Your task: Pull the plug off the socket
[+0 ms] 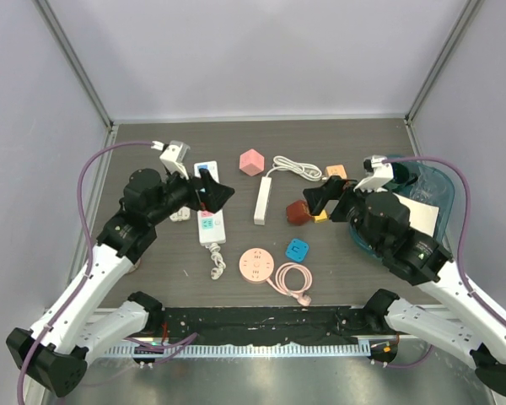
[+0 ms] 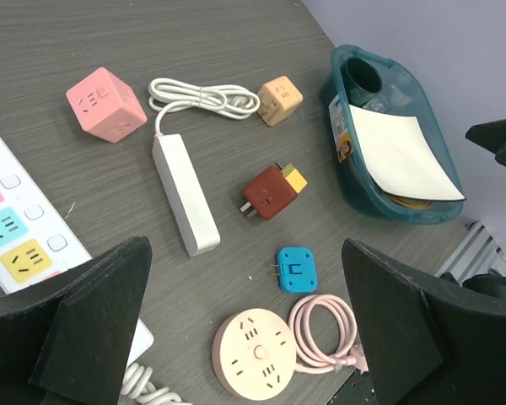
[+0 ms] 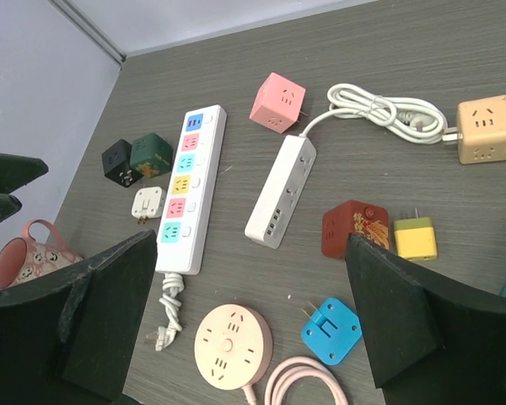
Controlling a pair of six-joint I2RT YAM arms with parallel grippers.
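A white power strip [image 1: 262,201] lies mid-table. Its coiled white cord [image 1: 297,167] ends in a plug pushed into a beige socket cube [image 1: 336,171]; the cube also shows in the left wrist view [image 2: 279,99] and the right wrist view [image 3: 489,128]. A yellow plug [image 3: 415,238] sits against a red-brown socket cube [image 3: 355,229]; I cannot tell if it is inserted. My left gripper [image 1: 219,192] is open and empty above the coloured strip. My right gripper [image 1: 319,201] is open and empty above the red-brown cube.
A long white strip with coloured sockets [image 1: 209,219] lies on the left. A pink cube [image 1: 251,161], a round pink socket [image 1: 257,264] with a coiled cord and a blue adapter [image 1: 298,249] lie around. A teal tray [image 1: 437,181] holding paper stands on the right. A pink mug [image 3: 24,253] sits on the far left.
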